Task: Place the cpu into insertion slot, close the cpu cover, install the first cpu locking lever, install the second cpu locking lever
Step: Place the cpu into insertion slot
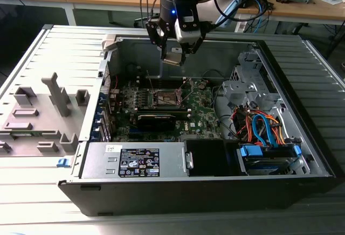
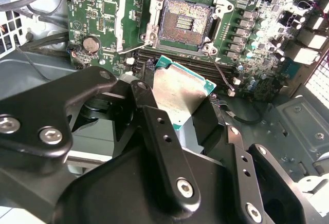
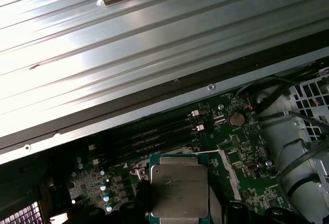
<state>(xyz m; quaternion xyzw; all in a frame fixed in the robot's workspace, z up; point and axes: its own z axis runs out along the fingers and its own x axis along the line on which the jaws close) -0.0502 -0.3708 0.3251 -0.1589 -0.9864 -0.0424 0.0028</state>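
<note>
Exterior view: tool hangs inside the open computer case, near its far wall, over the motherboard. It is clamped on the cpu, which sits in the air, well clear of the board. Insertion slot lies below the tool and a bit nearer the camera, apart from the cpu. Power supply sits along the case's near wall, and a bundle of orange and blue cables is on the exterior view's right. The case rests on a ribbed metal worktop, with a grey fixture block on the exterior view's left. Second wrist view: tool is narrowed onto the cpu, with the black fingers gripping two opposite edges. The cpu shows a silver lid with green substrate at the rim. Insertion slot has its brownish contact field exposed inside a silver rim, with nothing seated in it. A thin wire lever runs beside the slot, and a coin cell sits on the board off to one side. First wrist view: cpu is seen lid-on, with the memory slots and coin cell on the board beyond it, then the case wall and worktop ribs.
</note>
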